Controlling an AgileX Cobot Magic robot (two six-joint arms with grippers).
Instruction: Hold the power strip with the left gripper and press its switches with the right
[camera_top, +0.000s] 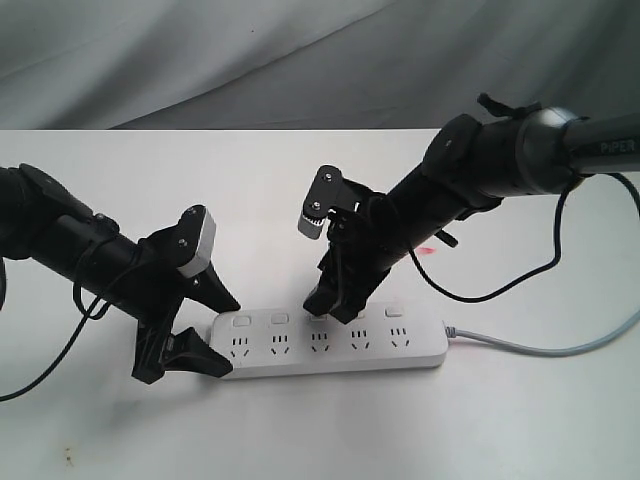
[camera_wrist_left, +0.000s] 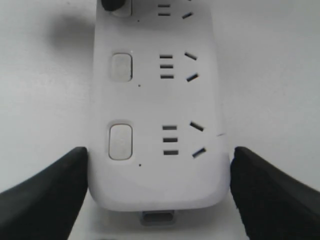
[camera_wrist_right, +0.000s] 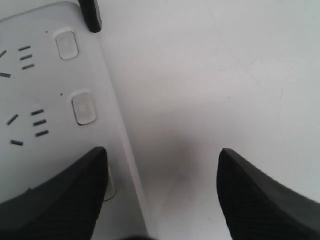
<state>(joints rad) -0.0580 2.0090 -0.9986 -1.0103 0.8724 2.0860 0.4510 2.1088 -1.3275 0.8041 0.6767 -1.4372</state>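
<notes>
Five switches run along the far edge of the strip. It lies flat on the table, long axis left-right in your exterior view, with the cord leaving rightward. Your left gripper clamps the left end across its width. Your right gripper is spread, one jaw on the third switch.

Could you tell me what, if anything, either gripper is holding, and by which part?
The left gripper holds the power strip across its width at the end away from the cord; the right gripper, open, holds nothing.
</notes>
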